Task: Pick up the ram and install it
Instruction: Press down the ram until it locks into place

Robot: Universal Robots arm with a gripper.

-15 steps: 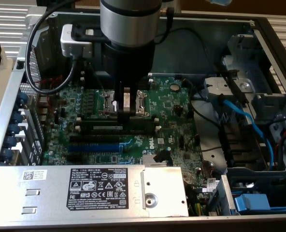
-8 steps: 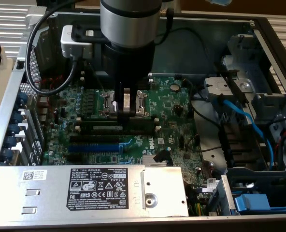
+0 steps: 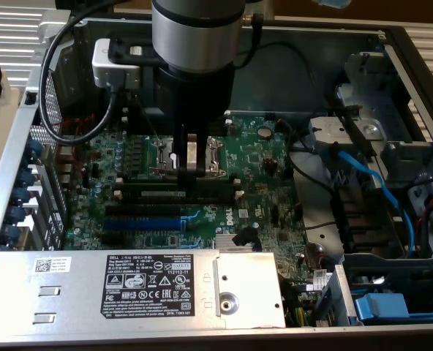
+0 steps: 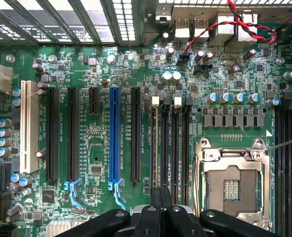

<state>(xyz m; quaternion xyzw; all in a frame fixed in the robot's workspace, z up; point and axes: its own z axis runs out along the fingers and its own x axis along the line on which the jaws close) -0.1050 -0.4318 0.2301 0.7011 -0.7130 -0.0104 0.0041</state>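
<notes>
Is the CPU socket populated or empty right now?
Empty. The CPU socket shows its bare contact field inside the metal frame, with no chip or cooler on it.

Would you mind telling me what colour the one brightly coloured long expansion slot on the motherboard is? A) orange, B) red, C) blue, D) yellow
C: the long slot standing among the black slots on the motherboard is blue in the wrist view, and shows blue in the exterior view as well.
</notes>
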